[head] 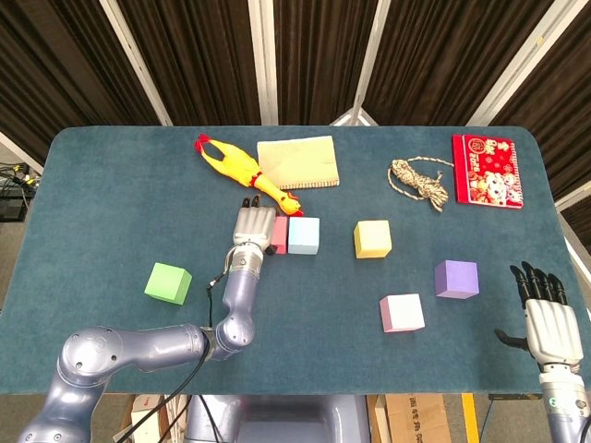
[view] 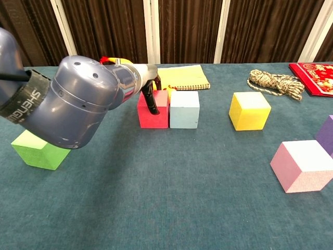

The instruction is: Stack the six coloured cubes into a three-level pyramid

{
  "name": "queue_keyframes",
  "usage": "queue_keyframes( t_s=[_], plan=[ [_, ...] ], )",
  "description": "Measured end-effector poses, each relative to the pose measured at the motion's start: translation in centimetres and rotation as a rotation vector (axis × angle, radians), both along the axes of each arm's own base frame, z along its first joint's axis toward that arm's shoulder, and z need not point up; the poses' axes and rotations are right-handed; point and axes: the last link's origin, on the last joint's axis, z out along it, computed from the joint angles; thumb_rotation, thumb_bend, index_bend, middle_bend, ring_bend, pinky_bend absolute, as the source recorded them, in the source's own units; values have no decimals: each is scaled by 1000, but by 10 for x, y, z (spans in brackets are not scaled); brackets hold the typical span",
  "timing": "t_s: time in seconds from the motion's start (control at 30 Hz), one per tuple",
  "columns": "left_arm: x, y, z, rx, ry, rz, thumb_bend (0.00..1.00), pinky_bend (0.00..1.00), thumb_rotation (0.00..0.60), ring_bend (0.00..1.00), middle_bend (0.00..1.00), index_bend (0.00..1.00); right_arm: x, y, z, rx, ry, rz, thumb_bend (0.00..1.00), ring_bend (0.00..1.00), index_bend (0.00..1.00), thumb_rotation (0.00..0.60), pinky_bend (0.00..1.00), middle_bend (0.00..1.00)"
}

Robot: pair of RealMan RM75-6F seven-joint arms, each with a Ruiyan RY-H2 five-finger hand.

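Right now the left hand (head: 253, 226) sits at the left side of the red cube (view: 154, 110), touching it; whether it truly grips I cannot tell. The cube lies just to the right of the hand's middle, apparently touching the light blue cube (head: 303, 235), the pair forming a row across the table (cubes have no long axis). The right hand (head: 548, 318), fingers apart and holding nothing, is well apart from both.
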Motion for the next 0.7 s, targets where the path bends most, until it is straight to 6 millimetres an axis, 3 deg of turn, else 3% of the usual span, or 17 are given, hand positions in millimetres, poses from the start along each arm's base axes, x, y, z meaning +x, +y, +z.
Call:
queue_keyframes(
  t_s=[0.7],
  plan=[
    [2, -2, -4, -3, -5, 13, 339, 0, 600, 33, 299, 326, -1, 0, 1, -8, -4, -2, 132, 31, 69, 600, 11, 0]
  ],
)
